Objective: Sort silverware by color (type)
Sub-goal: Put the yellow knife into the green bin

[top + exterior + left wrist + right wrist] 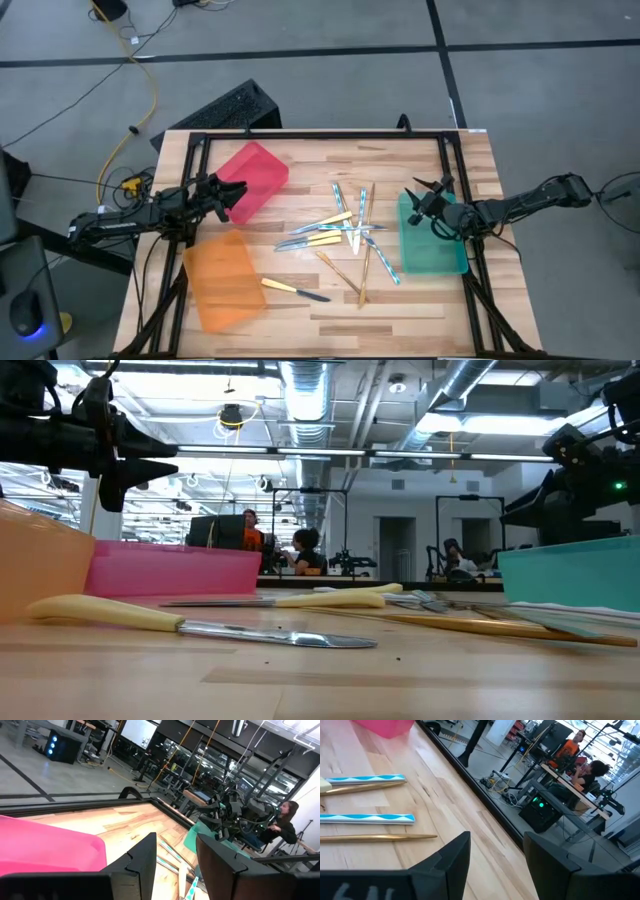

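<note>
The silverware lies loose on the wooden table: a crossed pile of gold, shiny silvery-blue and yellow-handled pieces at the middle. One yellow-handled knife lies apart, flat beside the orange bin. My left gripper hovers level over the near edge of the red bin, its fingers a little apart with nothing between them. My right gripper hangs open and empty over the far left corner of the green bin. Its wrist view shows two silvery-blue pieces and gold ones on the boards.
A black frame runs round the table's far edge and sides. Bare boards lie along the near edge. Beyond the table, the low view shows people seated at desks.
</note>
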Motion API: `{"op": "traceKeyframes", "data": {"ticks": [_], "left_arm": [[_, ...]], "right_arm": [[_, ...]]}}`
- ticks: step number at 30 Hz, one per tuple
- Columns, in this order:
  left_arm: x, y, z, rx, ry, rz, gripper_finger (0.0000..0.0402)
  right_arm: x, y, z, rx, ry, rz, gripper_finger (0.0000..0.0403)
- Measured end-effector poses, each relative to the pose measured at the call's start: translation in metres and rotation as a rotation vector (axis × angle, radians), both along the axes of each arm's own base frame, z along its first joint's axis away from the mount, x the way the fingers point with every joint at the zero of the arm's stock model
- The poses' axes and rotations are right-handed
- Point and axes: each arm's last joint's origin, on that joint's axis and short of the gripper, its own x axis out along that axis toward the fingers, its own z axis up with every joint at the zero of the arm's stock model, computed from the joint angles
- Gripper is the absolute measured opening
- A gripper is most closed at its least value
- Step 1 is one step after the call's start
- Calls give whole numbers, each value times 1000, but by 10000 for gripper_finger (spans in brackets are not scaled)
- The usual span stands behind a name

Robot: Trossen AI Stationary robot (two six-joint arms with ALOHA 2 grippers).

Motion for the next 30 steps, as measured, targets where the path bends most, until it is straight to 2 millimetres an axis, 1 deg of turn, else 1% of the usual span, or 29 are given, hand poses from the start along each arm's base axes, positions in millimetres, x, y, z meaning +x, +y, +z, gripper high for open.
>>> {"op": "traceKeyframes", "data": {"ticks": [13, 16, 30], "left_arm": [[0, 0, 0, -23, -11, -2, 122], [0, 0, 0, -22, -11, 3, 122], [0, 0, 0, -40, -20, 4, 122]], "right_arm": [[0, -2, -1, -4, 14, -21, 207], [-1, -3, -1, -15, 17, -52, 207], [-1, -3, -1, -14, 22, -51, 207]]}}
